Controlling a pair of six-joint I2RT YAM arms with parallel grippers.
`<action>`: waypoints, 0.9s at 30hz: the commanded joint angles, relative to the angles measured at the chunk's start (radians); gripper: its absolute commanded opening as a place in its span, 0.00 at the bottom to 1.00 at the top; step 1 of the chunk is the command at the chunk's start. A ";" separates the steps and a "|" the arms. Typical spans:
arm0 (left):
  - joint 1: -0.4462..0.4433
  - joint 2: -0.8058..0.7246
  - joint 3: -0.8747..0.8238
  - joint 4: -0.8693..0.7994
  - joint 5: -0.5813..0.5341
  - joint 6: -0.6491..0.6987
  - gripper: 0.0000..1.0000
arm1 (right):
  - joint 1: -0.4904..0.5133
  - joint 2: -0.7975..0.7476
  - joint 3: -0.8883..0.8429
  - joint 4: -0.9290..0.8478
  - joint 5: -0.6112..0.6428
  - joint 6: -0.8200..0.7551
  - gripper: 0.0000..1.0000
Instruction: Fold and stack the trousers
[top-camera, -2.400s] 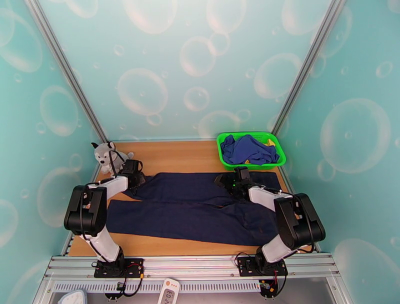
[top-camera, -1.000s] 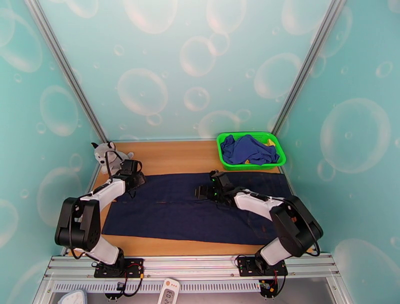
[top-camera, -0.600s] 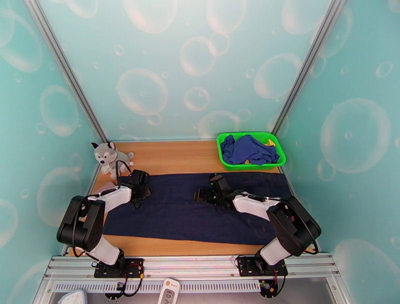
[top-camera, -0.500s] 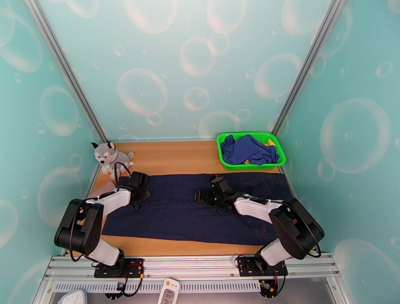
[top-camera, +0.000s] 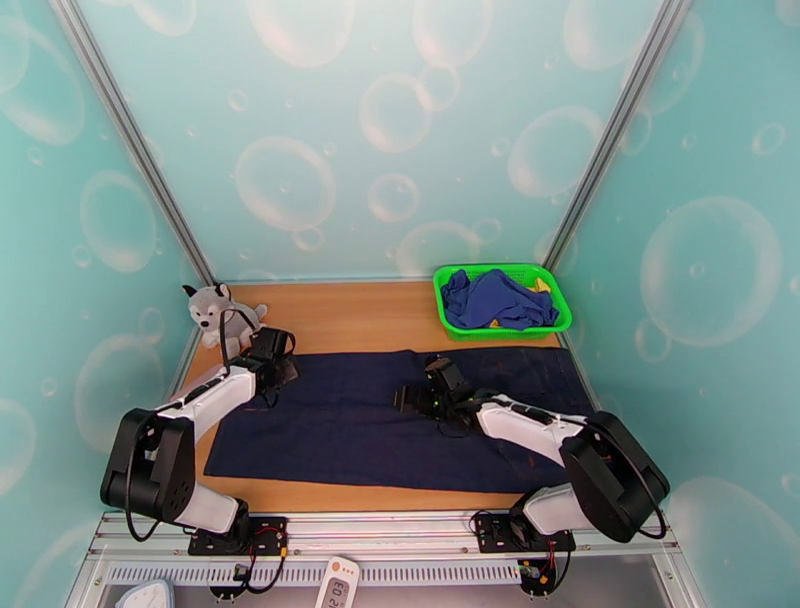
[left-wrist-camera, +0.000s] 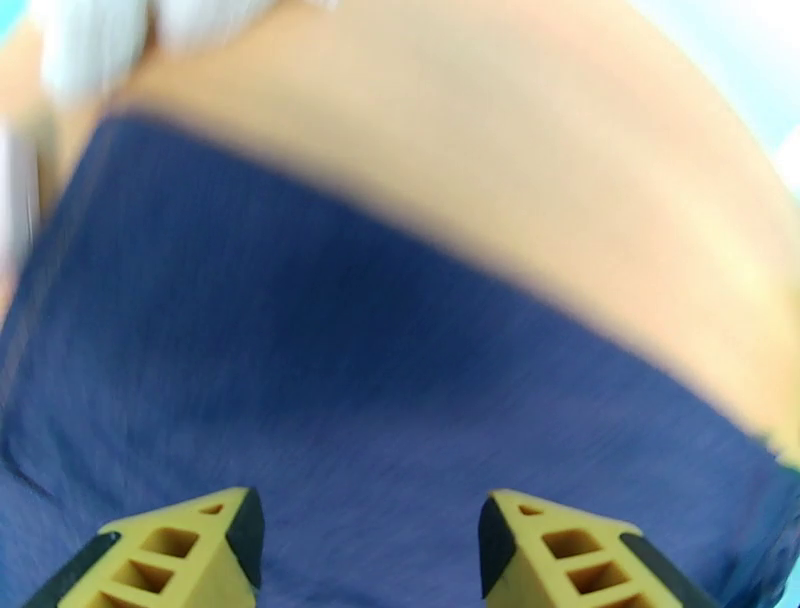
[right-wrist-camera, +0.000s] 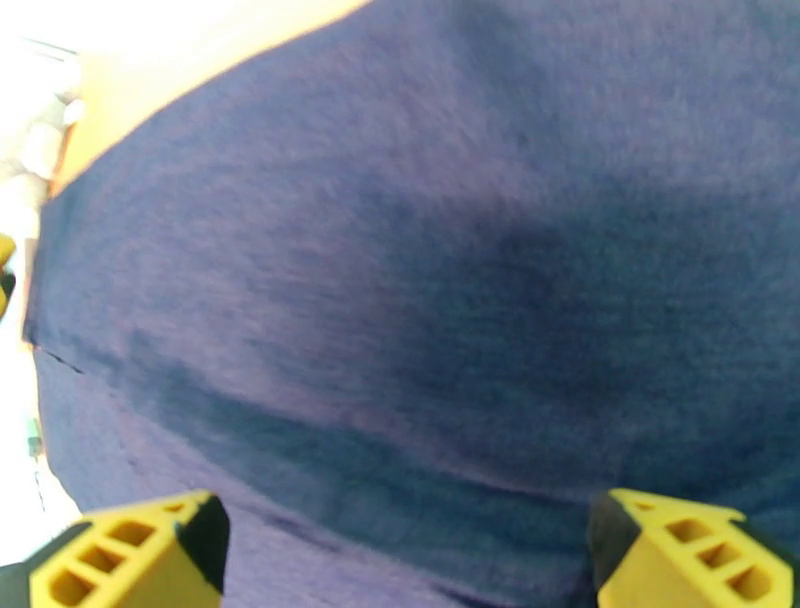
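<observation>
- The navy trousers (top-camera: 400, 425) lie folded lengthwise across the desk (top-camera: 340, 315), centre frame.
- Left fingers (left-wrist-camera: 185, 545) and right fingers (right-wrist-camera: 680, 550) hover wide, empty.
- The next fold likely wants matched, even grips at one end.

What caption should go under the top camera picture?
The left tool and right tool reach over navy trousers spread flat on the table, green basket and plush husky behind.

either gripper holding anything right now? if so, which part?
Nothing held. The left gripper and the right gripper are both open over the trousers, with no cloth between the jaws.
</observation>
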 joint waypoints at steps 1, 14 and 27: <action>-0.007 -0.001 -0.029 -0.015 -0.016 0.006 0.61 | 0.006 -0.065 -0.002 0.005 0.035 0.005 0.99; 0.125 0.183 0.191 -0.062 -0.197 0.097 0.58 | -0.003 -0.079 0.031 0.048 0.028 -0.055 0.99; 0.064 0.290 0.079 0.086 0.079 0.031 0.58 | 0.022 -0.026 0.030 0.059 0.017 -0.037 0.99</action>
